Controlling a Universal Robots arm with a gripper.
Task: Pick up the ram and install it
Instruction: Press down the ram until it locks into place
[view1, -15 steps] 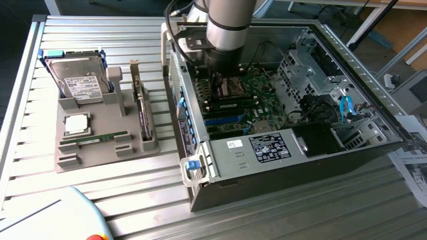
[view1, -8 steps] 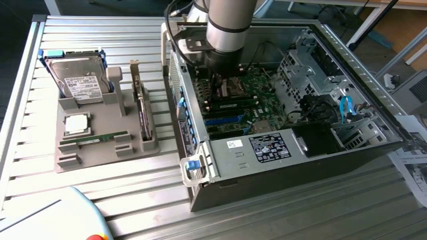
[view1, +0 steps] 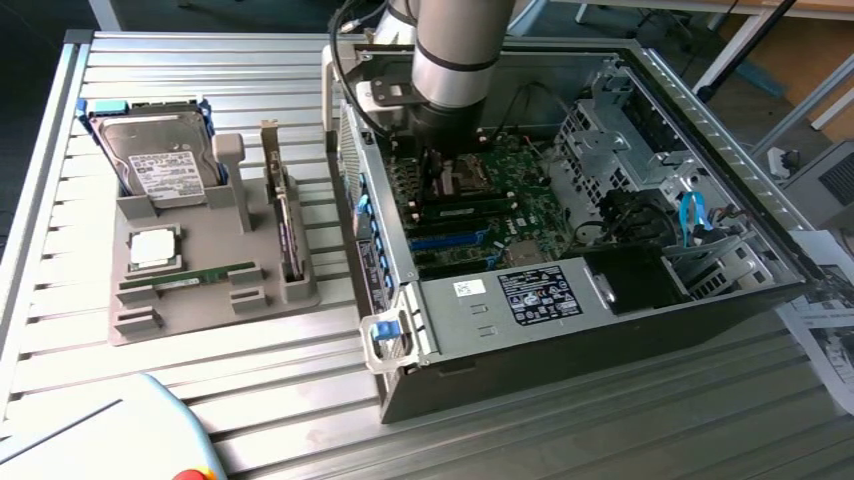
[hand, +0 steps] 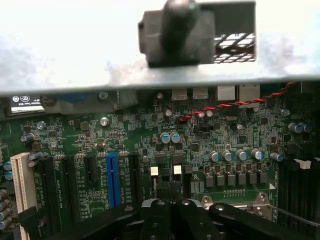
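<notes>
The ram sits at the gripper (hand: 170, 200), whose jaws are closed on it at its slot on the motherboard (hand: 150, 145) inside the open computer case (view1: 601, 330).

labels on hard drive (view1: 158, 160) and power supply (view1: 537, 296), print unreadable
</notes>
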